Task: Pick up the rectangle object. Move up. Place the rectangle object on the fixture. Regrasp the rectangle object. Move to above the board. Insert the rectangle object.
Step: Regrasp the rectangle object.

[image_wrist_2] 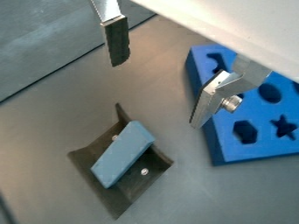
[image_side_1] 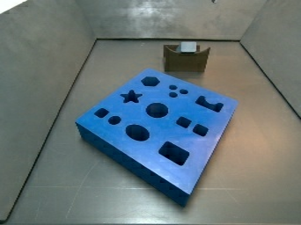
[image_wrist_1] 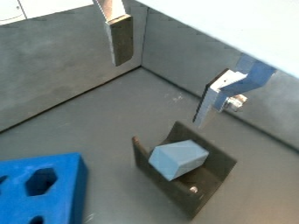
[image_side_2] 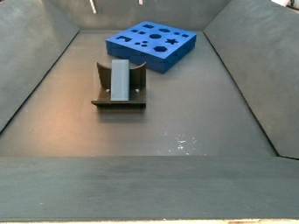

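The light-blue rectangle object (image_wrist_1: 177, 158) (image_wrist_2: 122, 153) rests tilted in the notch of the dark fixture (image_wrist_1: 193, 191) (image_wrist_2: 114, 198). Both side views show it there too: rectangle object (image_side_2: 121, 79) (image_side_1: 186, 47), fixture (image_side_2: 117, 102) (image_side_1: 186, 61). My gripper (image_wrist_1: 162, 89) (image_wrist_2: 159, 91) hangs above the fixture, open, and only grey floor shows between its fingers. The big dark-blue board (image_side_1: 159, 119) (image_side_2: 152, 44) (image_wrist_2: 251, 114) (image_wrist_1: 41, 188) lies flat beside the fixture, its cut-outs empty. The gripper's fingertips just show at the top edge of the second side view.
Sloping grey walls (image_side_1: 47, 105) (image_side_2: 35, 79) enclose the floor on all sides. The fixture stands close to one wall, and bare grey floor (image_side_2: 176, 131) stretches on its side away from the board.
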Robot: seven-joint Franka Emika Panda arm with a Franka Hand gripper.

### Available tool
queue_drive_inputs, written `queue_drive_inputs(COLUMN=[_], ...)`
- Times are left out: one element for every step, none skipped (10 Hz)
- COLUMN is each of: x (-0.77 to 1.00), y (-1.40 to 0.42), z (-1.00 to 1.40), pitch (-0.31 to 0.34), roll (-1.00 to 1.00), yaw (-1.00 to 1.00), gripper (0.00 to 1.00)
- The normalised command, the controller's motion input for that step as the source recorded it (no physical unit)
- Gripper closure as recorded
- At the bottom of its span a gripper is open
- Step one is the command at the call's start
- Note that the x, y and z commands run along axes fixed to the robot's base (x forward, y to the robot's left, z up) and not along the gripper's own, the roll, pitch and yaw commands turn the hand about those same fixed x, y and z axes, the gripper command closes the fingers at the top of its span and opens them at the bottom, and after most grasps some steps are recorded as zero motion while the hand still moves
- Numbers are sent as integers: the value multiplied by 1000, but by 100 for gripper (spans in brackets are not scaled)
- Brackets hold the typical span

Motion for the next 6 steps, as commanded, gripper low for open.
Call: queue_drive_inputs(x=[-26,-26,-23,-21,-19,-11], y=[-16,-20,-18,-21,-19,-23], z=[7,9,11,15,14,5], pitch=[-72,-72,-72,-70,-68,-67], roll=[1000,1000,1000,1000,1000,1000], yaw=[14,14,14,14,14,14], gripper=[0,0,0,0,0,0])
